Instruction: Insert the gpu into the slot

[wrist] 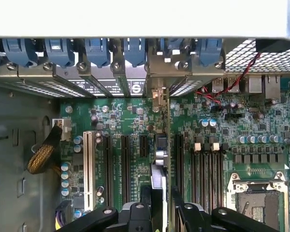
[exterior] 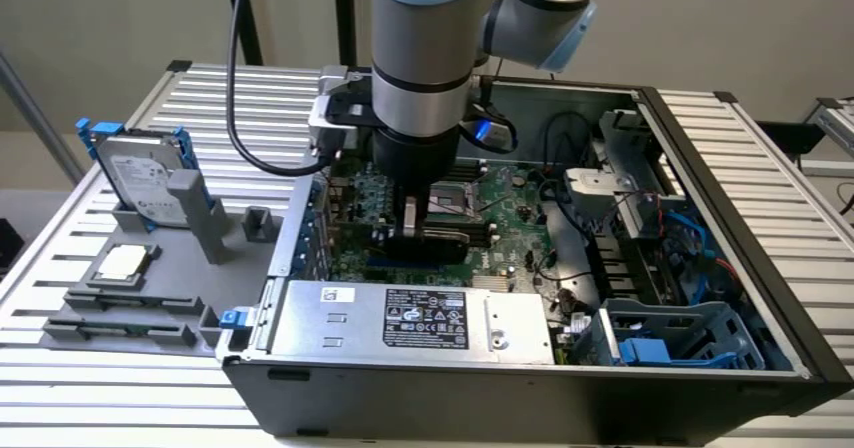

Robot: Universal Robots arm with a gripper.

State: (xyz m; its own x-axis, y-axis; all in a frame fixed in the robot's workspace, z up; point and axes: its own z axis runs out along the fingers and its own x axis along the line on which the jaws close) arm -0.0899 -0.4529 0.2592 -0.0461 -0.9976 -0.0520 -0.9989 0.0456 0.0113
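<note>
In the exterior view my gripper (exterior: 422,226) reaches down into the open computer case, shut on the gpu (exterior: 430,244), a thin black card held on edge low over the green motherboard (exterior: 514,193). A short stretch of the blue slot (exterior: 398,261) shows just under the card's lower edge. I cannot tell whether the card touches it. In the wrist view the gpu (wrist: 159,176) runs edge-on between my two black fingers (wrist: 146,195), and my gripper (wrist: 160,199) clamps it. Its metal bracket (wrist: 157,96) stands at the case's rear openings. The card hides the slot there.
The silver power supply (exterior: 414,318) lies close in front of the card. Black expansion slots (wrist: 124,164), a white slot (wrist: 88,169), memory slots (wrist: 203,166) and the processor socket (wrist: 253,203) flank it. A hard drive (exterior: 140,178) stands in a grey rack outside the case.
</note>
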